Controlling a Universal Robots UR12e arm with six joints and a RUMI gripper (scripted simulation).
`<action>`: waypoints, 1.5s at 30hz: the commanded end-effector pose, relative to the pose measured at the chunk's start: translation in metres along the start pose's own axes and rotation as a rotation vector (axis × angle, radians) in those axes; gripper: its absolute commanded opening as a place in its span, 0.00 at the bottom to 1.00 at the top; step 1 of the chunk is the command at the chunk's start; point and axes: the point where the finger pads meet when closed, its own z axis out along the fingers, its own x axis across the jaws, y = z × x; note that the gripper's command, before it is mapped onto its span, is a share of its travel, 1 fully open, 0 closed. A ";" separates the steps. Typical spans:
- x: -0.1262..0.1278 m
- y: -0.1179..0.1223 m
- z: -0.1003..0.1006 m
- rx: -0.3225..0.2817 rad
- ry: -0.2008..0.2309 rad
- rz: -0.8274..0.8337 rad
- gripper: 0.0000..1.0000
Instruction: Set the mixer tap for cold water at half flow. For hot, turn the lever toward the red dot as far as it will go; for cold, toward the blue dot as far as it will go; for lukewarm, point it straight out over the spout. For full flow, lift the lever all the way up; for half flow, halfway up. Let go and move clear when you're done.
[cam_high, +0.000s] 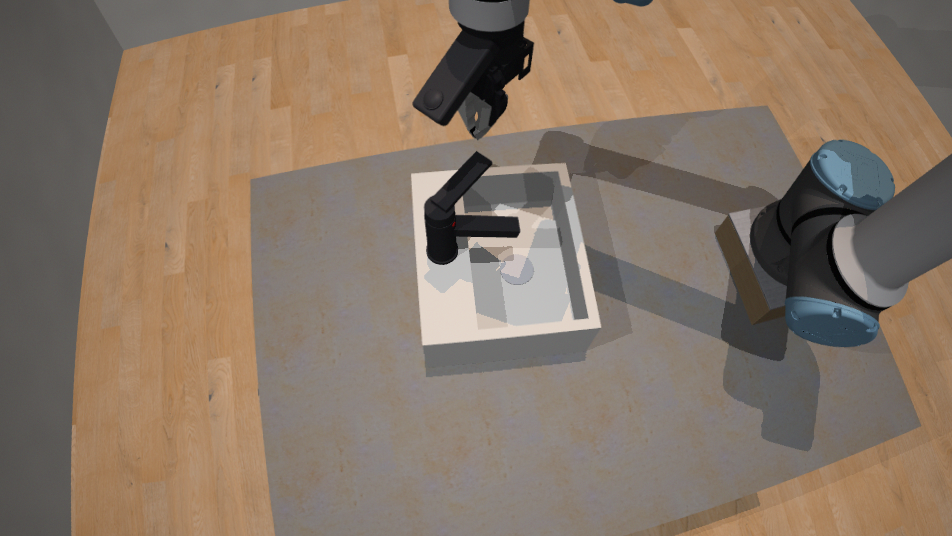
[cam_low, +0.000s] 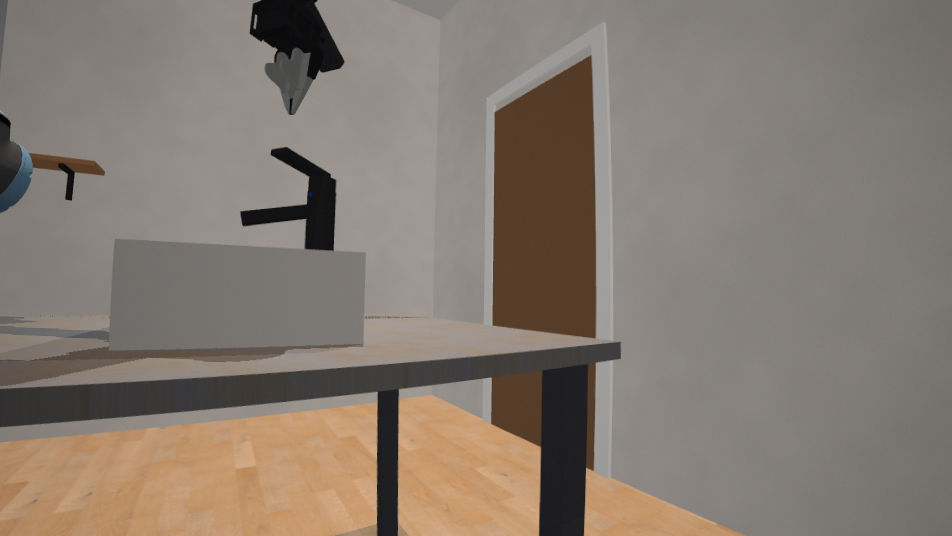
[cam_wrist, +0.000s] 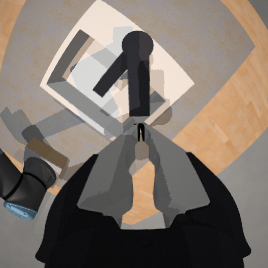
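Black mixer tap (cam_high: 441, 233) on white sink (cam_high: 579, 233), lever (cam_high: 463, 181) angled away from spout (cam_high: 486, 226). Closed, empty claw (cam_high: 480, 127) beyond lever tip, apart. Grey table (cam_high: 346, 399) beneath.

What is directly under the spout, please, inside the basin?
Under the spout lies the basin's pale floor with a round drain, crossed by grey shadows. The spout itself covers a strip of that floor in the top view.
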 end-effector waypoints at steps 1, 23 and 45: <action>0.000 0.001 -0.001 -0.001 0.002 0.011 0.00; 0.000 0.001 -0.001 -0.001 0.002 0.011 0.41; -0.001 0.001 0.000 -0.001 0.001 0.011 0.41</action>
